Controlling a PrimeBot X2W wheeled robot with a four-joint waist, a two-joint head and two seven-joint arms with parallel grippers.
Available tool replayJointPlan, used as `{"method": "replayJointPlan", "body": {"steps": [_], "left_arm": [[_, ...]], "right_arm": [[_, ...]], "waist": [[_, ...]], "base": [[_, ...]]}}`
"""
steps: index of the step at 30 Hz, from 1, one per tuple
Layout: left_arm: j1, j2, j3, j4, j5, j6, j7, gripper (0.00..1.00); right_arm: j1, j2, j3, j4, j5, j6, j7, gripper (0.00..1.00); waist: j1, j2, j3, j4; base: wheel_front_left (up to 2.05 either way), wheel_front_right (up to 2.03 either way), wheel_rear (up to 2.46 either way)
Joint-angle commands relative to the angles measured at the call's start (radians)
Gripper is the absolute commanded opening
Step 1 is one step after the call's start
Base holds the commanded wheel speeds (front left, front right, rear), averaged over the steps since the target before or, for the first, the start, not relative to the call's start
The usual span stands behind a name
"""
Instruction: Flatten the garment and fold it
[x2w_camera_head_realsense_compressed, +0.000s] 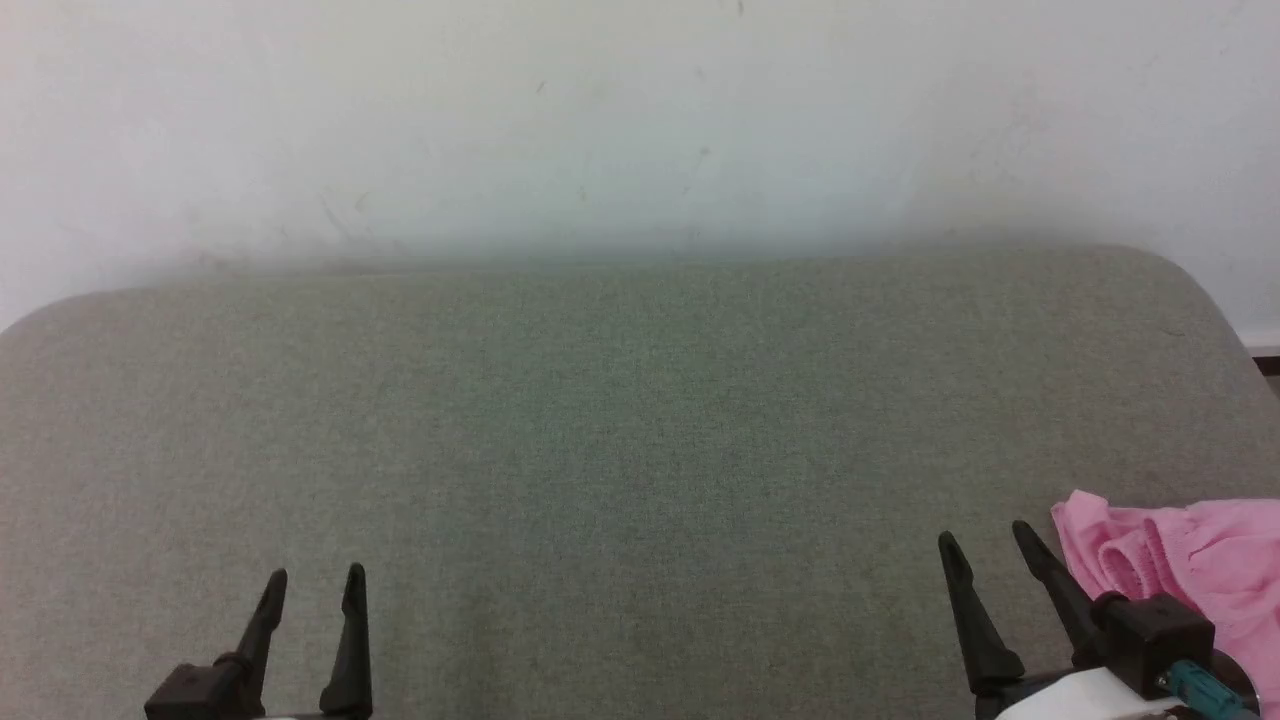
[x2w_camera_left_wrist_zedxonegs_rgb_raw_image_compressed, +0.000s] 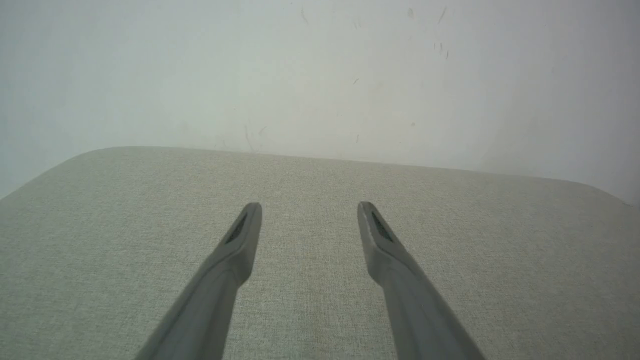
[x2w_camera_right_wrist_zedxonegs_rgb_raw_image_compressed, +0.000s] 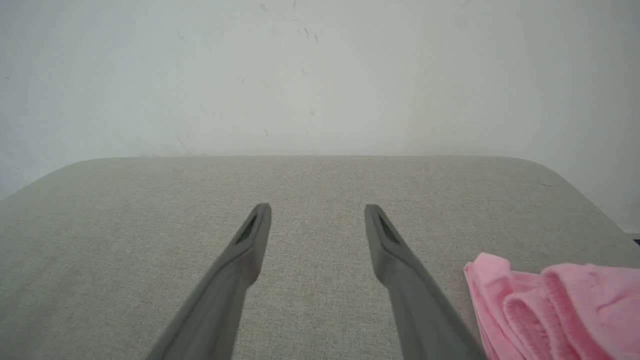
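Observation:
The pink garment (x2w_camera_head_realsense_compressed: 1190, 565) lies bunched at the right edge of the grey-green cushion (x2w_camera_head_realsense_compressed: 620, 430), partly cut off by the frame; its gathered waistband (x2w_camera_right_wrist_zedxonegs_rgb_raw_image_compressed: 560, 305) shows in the right wrist view. My right gripper (x2w_camera_head_realsense_compressed: 985, 540) is open just left of the garment, apart from it, with nothing between its fingers (x2w_camera_right_wrist_zedxonegs_rgb_raw_image_compressed: 395, 245). Near the lower left, my left gripper (x2w_camera_head_realsense_compressed: 315, 580) is open over bare fabric, its fingers (x2w_camera_left_wrist_zedxonegs_rgb_raw_image_compressed: 245, 235) holding nothing.
A pale wall (x2w_camera_head_realsense_compressed: 620, 120) rises straight behind the cushion's far edge. The cushion's rounded right corner (x2w_camera_head_realsense_compressed: 1190, 290) drops off toward a dark strip of floor (x2w_camera_head_realsense_compressed: 1268, 362). Bare fabric spans the space between the two grippers.

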Motion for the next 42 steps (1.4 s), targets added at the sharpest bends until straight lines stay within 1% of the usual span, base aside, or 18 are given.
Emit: {"method": "replayJointPlan", "body": {"steps": [1, 8, 9, 17, 42], "left_arm": [[0.017, -0.006, 0.001, 0.005, 0.014, -0.007, -0.005, 1.0], [0.037, -0.01, -0.002, 0.028, 0.016, -0.022, -0.005, 1.0], [0.029, -0.009, -0.002, 0.027, 0.006, -0.017, 0.001, 0.0], [0.028, -0.009, -0.002, 0.026, 0.007, -0.017, 0.003, 0.0], [-0.011, -0.036, -0.001, 0.005, 0.063, -0.006, 0.054, 0.0]], "right_arm": [[0.012, 0.004, 0.002, -0.01, -0.003, -0.001, 0.003, 1.0], [0.039, 0.004, 0.003, -0.03, -0.001, -0.001, 0.008, 1.0], [0.031, 0.0, 0.001, -0.024, 0.0, 0.0, 0.008, 0.0], [0.03, 0.0, 0.0, -0.022, -0.001, 0.0, 0.008, 0.0], [-0.015, 0.001, -0.01, -0.002, -0.032, 0.0, 0.019, 0.0]], "waist": [[0.0, 0.0, -0.012, -0.005], [0.0, 0.0, -0.03, -0.007], [0.0, 0.0, -0.03, -0.007], [0.0, 0.0, -0.029, -0.007], [0.0, 0.0, -0.019, -0.004]], "base": [[0.0, 0.0, 0.0], [0.0, 0.0, 0.0], [0.0, 0.0, 0.0], [0.0, 0.0, 0.0], [0.0, 0.0, 0.0]]}}
